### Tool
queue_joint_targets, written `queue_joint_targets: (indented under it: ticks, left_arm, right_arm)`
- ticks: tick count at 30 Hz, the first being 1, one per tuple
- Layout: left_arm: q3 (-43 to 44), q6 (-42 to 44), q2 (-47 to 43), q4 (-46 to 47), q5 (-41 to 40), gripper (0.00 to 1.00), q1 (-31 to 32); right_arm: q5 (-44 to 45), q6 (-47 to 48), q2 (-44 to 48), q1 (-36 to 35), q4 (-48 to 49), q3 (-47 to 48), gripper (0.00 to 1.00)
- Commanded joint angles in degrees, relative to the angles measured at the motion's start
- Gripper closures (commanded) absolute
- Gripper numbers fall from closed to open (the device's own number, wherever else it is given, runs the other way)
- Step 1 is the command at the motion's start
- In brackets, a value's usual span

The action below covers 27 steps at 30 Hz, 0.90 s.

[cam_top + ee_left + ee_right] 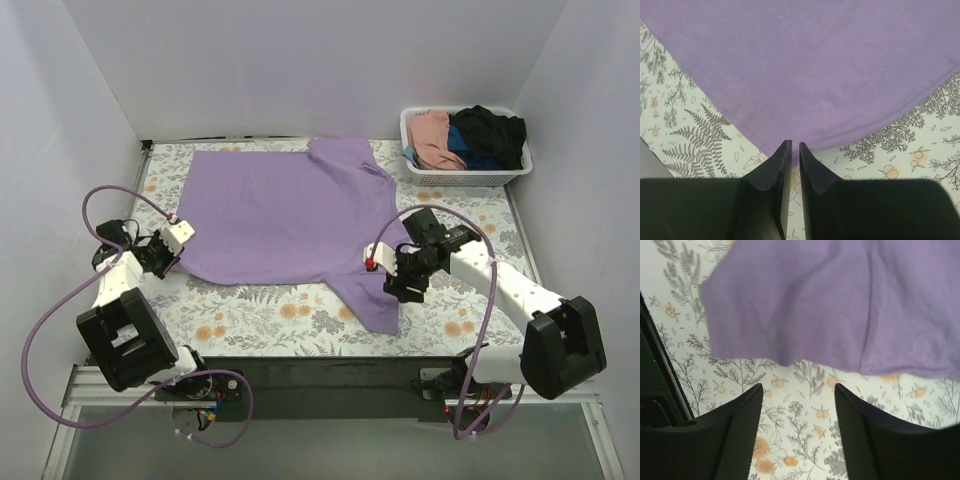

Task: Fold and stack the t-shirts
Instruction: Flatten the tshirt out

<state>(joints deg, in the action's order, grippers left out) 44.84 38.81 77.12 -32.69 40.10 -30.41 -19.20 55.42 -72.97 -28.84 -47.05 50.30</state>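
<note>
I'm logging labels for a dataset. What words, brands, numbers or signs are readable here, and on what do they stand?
No text can be read in any view.
Shirt: plain purple, no print or tag showing.
Basket: no label visible.
Table cover: floral pattern only, no lettering.

We look down from above and behind the arm bases, facing the far wall, wide enough to take in the whole table (300, 318) and the lavender shirt (285, 215) spread on it. Our left wrist camera peers past the left gripper (795, 146), close over the shirt's near-left corner. Our right wrist camera peers past the right gripper (797, 387), equally close, at the near sleeve. Shirt and floral table surface appear in all three views.
</note>
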Motion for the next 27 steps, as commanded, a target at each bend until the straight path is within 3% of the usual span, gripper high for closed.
queue_joint_targets:
  ticks: [1, 5, 9, 15, 19, 24, 26, 27]
  left_arm:
    - [5.7, -8.3, 1.9, 4.6, -0.2, 0.89, -0.4]
    - [8.2, -14.2, 4.5, 4.6, -1.5, 0.84, -0.3]
    - [5.5, -14.4, 1.3, 4.6, -0.3, 0.76, -0.4]
    - [6.1, -20.7, -1.3, 3.0, 2.8, 0.68, -0.3]
    - [6.9, -21.1, -2.7, -0.3, 4.3, 0.66, -0.3]
    - [6.5, -21.2, -5.1, -0.4, 5.9, 0.62, -0.3]
    - [6.8, -21.8, -5.4, -0.4, 6.4, 0.62, -0.3]
    - [6.8, -21.9, -5.6, -0.4, 6.5, 0.62, -0.3]
  right_arm:
    - [2.7, -5.6, -4.1, 3.0, 0.0, 8.9, 0.37]
    - [-0.2, -9.4, -6.7, 1.3, -2.1, 15.3, 0.4]
    - [-0.2, -16.5, -6.7, -11.9, -1.6, 14.4, 0.45]
    - [5.6, -23.5, -10.6, -22.1, 4.5, 7.5, 0.39]
    - [11.0, -26.5, -14.0, -25.6, 8.8, 5.0, 0.34]
    - [13.6, -28.5, -18.1, -26.4, 11.9, 3.8, 0.34]
    - [14.5, -29.3, -19.5, -26.6, 13.3, 3.3, 0.38]
    - [15.9, -29.3, -19.9, -26.5, 13.8, 3.0, 0.53]
